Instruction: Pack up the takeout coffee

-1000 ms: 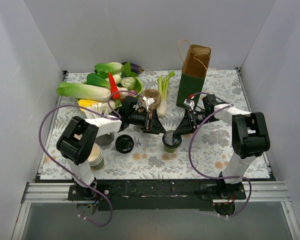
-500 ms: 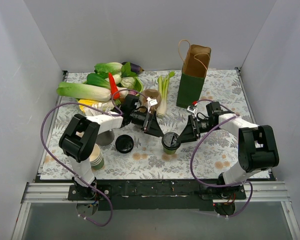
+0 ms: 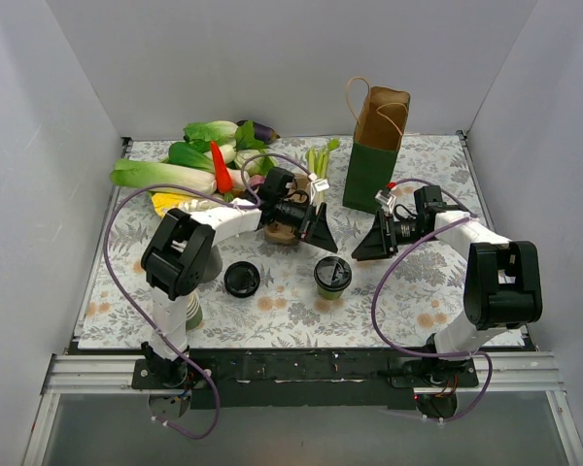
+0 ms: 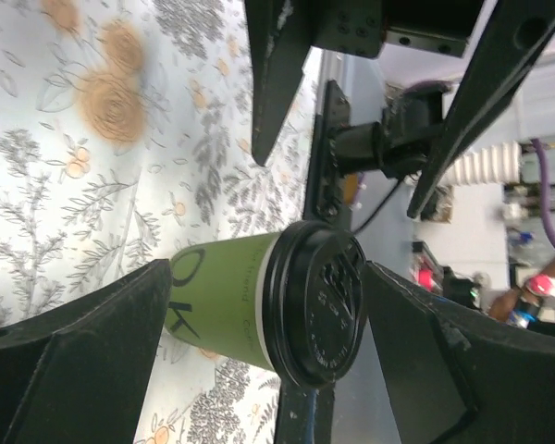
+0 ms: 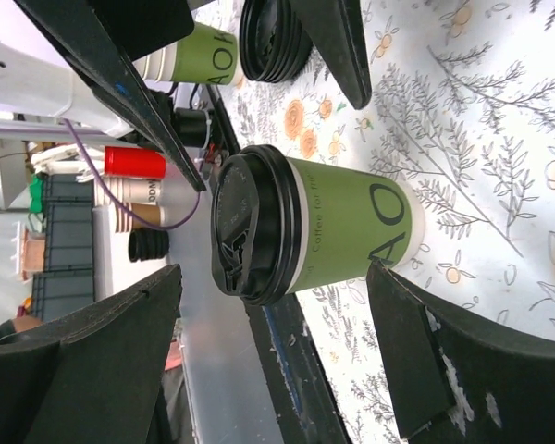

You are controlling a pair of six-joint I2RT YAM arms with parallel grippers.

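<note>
Nearest row: a stack of nested green paper cups (image 3: 187,311) sits at lower left, well apart from the action. A loose round black plastic lid (image 3: 241,280) lies flat on the floral tablecloth (image 3: 301,316), left of centre.
Task cup: the takeout coffee (image 3: 332,275), a small light green paper cup with its black lid on, stands upright just right of centre. Its long axis is vertical and nothing touches it.
Left side: the left gripper (image 3: 323,236) sits up and left of the cup in the top view, fingers spread wide and empty. Its wrist view frames the cup between them.
Right side: the right gripper (image 3: 367,249) sits up and right of the cup, also spread and empty, with the cup centred in its own view.
Nearer arm: too close to call; both are near, neither touching.
Key relation: the cup lies toward the bottom of the frame from both pincers.
Destination: a dark green paper bag with a brown lining and handles (image 3: 376,146) stands open at upper right, so the right arm looks better placed.
In the way: pale green celery stalks (image 3: 318,175) lie just left of the bag. The leafy green vegetables (image 3: 189,165) at upper left are clear of it.
</note>
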